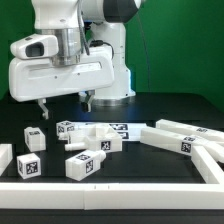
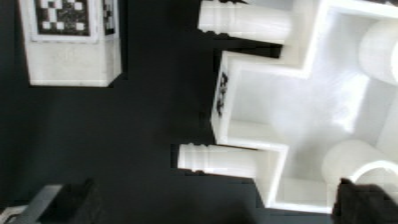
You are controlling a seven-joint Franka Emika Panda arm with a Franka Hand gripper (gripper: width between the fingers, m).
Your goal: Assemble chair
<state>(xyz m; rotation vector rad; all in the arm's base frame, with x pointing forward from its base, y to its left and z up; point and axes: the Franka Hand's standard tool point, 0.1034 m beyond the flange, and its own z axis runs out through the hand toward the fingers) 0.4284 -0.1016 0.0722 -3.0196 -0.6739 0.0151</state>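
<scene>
Looks barely begun (a judgement from how things lie now). Shows no two chair parts (image 1: 185, 126) joined anywhere; all loose and apart on the dark bench (image 1: 140, 165).

Finds the gripper (image 1: 63, 103) hanging above the middle of the spread, fingers (image 1: 87, 99) spread wide and pinching nothing.

Places the pegged panel (image 1: 100, 134) beneath it, mid-bench. Fills most of the wrist view with that same panel (image 2: 311, 100), its two round pegs (image 2: 217, 158) sticking out bare, nothing seated on either.

Puts the long bars (image 1: 172, 139) toward the exterior view's right, one nearer and one farther. Scatters several short tagged blocks (image 1: 34, 137) toward the exterior view's left and the near edge, with one of them (image 2: 71, 45) just beside the panel, not touching.

Leaves nearly everything to do: picking a first part, bringing it to the panel, seating it on a peg or socket, then repeating for the rest. Cannot tell which part is meant first.
</scene>
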